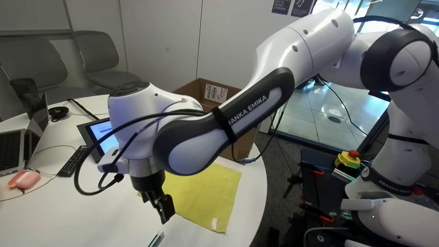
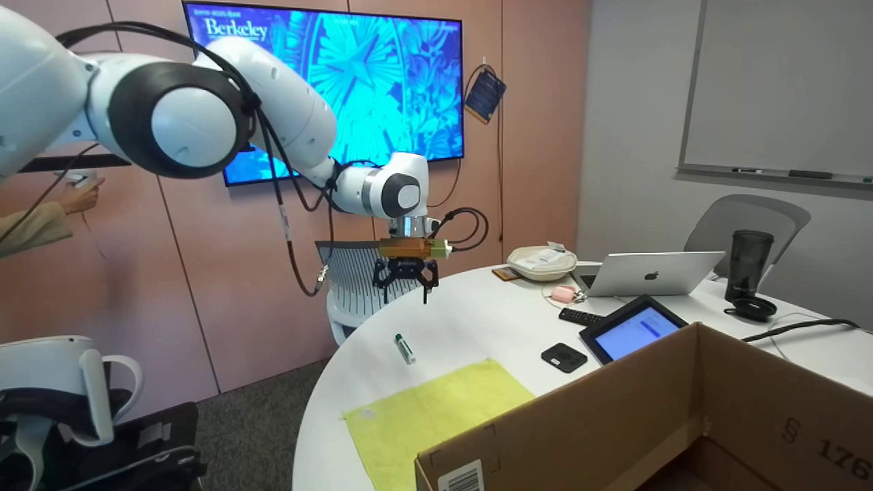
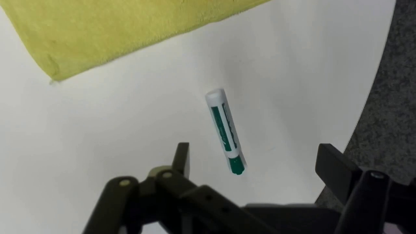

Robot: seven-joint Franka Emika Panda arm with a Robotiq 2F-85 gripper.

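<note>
My gripper (image 3: 255, 152) is open and empty, its two black fingers spread wide in the wrist view. It hangs above the white round table, as both exterior views show (image 1: 164, 216) (image 2: 406, 299). A white marker with a green cap and green label (image 3: 226, 131) lies on the table below, apart from the fingers. It also shows in both exterior views (image 1: 156, 239) (image 2: 404, 348), cut off at the bottom edge in one of them. A yellow cloth (image 3: 113, 29) lies flat beside the marker and also shows in both exterior views (image 1: 205, 192) (image 2: 436, 409).
An open cardboard box (image 2: 566, 423) stands beyond the cloth. A tablet (image 2: 634, 331), a black phone-like device (image 2: 564, 356), a remote (image 2: 580, 316), a laptop (image 2: 648, 274), a pink case (image 2: 563, 294) and a dark cup (image 2: 748, 262) are on the table. The table's edge (image 3: 373, 84) runs near the marker.
</note>
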